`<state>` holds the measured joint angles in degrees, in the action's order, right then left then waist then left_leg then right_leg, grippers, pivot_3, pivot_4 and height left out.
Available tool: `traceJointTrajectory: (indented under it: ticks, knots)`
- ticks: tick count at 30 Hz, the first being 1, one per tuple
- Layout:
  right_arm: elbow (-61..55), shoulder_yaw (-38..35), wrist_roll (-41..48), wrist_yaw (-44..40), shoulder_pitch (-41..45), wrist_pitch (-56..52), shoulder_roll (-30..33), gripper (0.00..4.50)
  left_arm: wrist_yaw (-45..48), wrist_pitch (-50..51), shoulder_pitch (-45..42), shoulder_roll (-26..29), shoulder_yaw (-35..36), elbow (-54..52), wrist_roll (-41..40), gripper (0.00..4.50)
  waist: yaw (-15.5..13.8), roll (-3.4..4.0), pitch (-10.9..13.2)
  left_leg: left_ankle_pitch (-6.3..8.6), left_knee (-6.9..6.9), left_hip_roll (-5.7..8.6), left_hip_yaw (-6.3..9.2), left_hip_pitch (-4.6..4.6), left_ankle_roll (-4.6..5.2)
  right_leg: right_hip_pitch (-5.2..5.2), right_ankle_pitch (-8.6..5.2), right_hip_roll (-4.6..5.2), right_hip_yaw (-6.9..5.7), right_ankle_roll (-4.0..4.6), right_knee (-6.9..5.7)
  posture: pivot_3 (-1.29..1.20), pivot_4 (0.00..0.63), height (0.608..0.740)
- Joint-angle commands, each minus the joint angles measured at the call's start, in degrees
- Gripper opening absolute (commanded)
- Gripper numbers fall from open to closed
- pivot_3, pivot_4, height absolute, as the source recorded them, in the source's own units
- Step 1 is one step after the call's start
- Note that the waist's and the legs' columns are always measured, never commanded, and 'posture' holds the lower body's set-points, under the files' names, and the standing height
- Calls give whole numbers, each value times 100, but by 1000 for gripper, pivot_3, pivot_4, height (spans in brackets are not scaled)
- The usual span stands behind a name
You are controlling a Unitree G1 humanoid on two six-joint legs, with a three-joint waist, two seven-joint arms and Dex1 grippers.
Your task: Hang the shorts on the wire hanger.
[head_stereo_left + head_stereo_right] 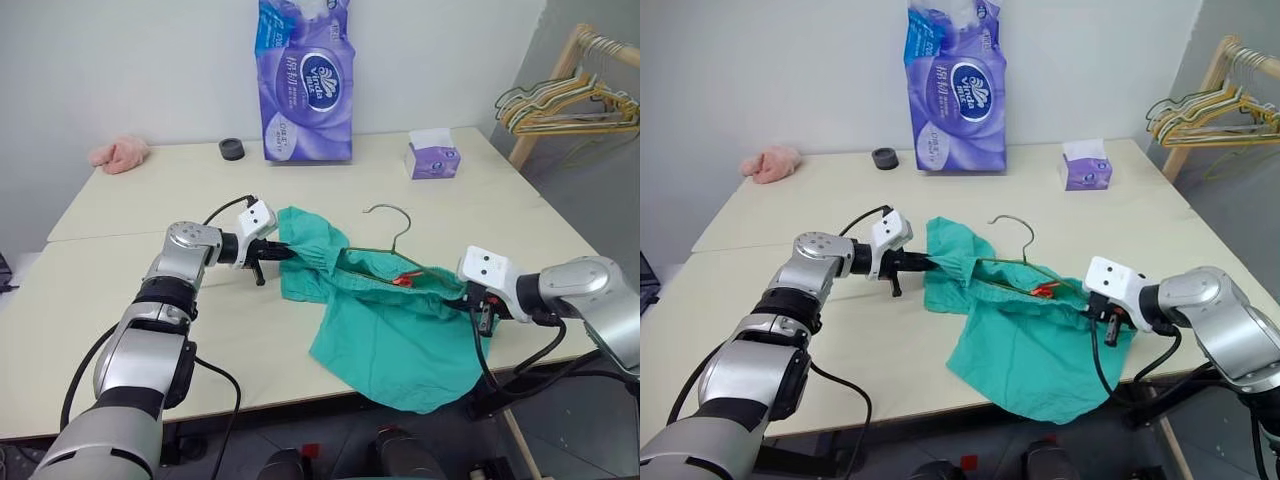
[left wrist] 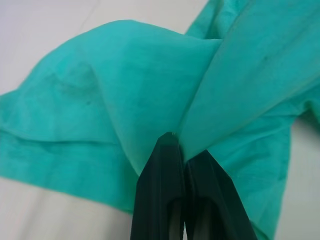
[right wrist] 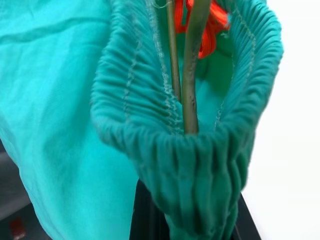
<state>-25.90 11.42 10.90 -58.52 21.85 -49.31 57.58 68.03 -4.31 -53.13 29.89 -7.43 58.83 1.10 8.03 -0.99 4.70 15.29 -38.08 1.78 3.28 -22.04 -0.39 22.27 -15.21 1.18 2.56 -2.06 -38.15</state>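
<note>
Nearest the camera, one pair of shorts (image 1: 390, 335) sags over the table's (image 1: 120, 330) front edge, its waistband stretched between two pincers. At one end the left pincer (image 1: 283, 253) is clamped shut on a fold of the teal cloth; at the other the right pincer (image 1: 484, 318) is closed on the gathered waistband, as the right wrist view shows, with wire running inside the band. One hanger (image 1: 392, 236) lies within the waist opening, its hook sticking out toward the far side of the table, and something small and orange (image 1: 403, 281) shows beside it.

My reading is that the threading step is under way: the hanger is in, but the shorts are not yet hung on it. Next would come settling the waistband evenly across the wire, then freeing a pincer to take the hook.

Elsewhere: one pink cloth (image 1: 120, 153), one purple pack (image 1: 305, 80), one tissue box (image 1: 433, 157), one black ring (image 1: 232, 149), and several hangers on a rack (image 1: 575, 100).
</note>
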Motion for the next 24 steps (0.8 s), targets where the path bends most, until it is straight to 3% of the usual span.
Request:
traceJointTrajectory:
  ticks: [1,15,18,24]
  knots:
    - [-206,-298,101,30,25,15,114,0,-173,-127,-176,72,122,30,13,35,-2,0,0,0,0,0,0,0,0,0,0,0,0,0,0,-204,58,740]
    - [-278,-174,208,168,96,-28,6,0,42,27,-28,-140,212,-210,-220,35,-4,0,0,0,0,0,-1,0,0,0,0,0,-1,0,-1,-203,58,740]
    - [-274,-173,216,166,111,-31,5,0,196,148,38,-146,232,-369,-295,626,2,0,0,0,0,0,-1,0,0,0,0,0,-1,0,-1,-204,58,740]
    - [-280,-189,262,131,121,-56,29,0,-72,-51,135,-116,199,-367,-155,2420,1,0,0,0,0,0,0,0,0,0,0,0,0,0,-1,-201,56,740]
